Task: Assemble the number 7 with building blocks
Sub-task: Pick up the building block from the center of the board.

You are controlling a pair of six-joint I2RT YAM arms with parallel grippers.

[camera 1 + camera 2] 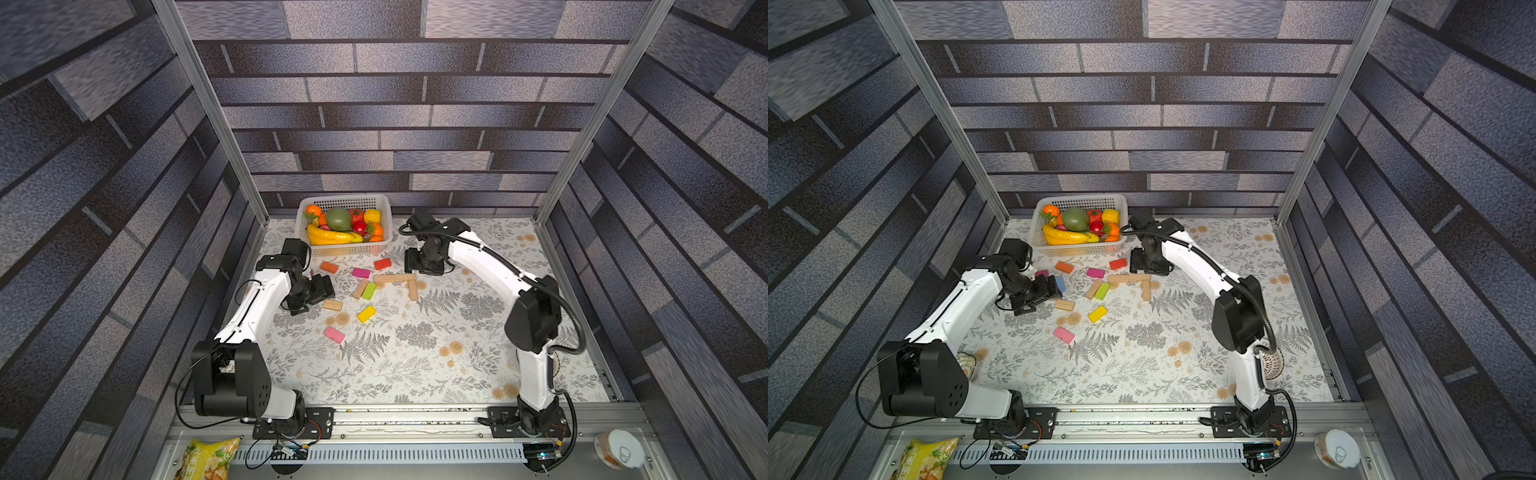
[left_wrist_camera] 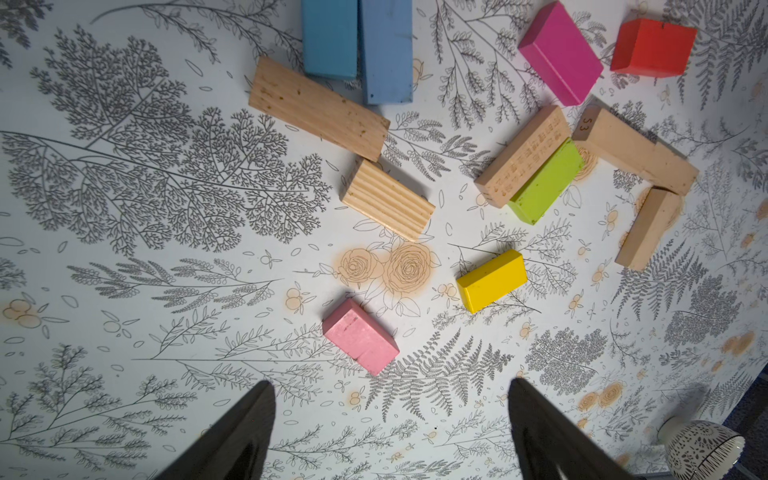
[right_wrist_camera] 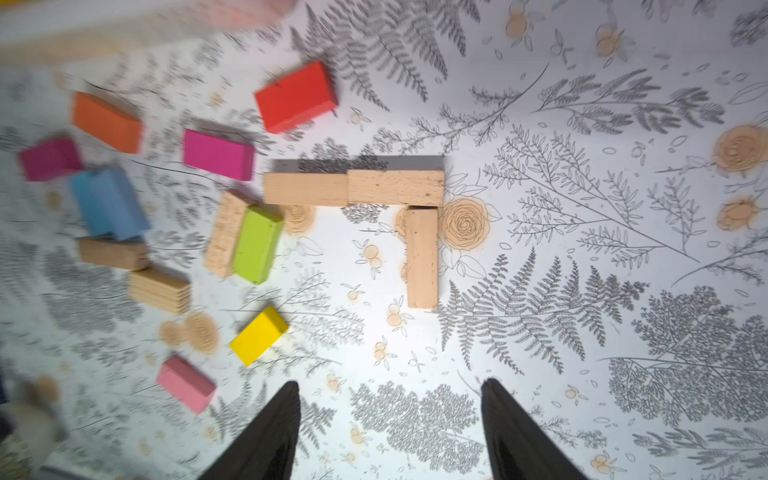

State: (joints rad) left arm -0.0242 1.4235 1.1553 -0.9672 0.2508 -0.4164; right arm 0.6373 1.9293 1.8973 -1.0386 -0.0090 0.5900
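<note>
Number 7 [image 3: 395, 188] bar lies crosswise, stem pointing toward the robot; both jaws gape empty.

Blue blocks [image 2: 330, 37] cropped at left wrist view edge; orange block [image 3: 107, 122] blurred, probably rectangular.

A white basket [image 1: 345, 249] of plastic fruit [image 1: 338, 219] sat at the counter's [image 1: 415, 374] far edge; a yellow snack bag [image 1: 208, 459] and lidded cup [image 1: 619, 451] lay beyond its near edge.
</note>
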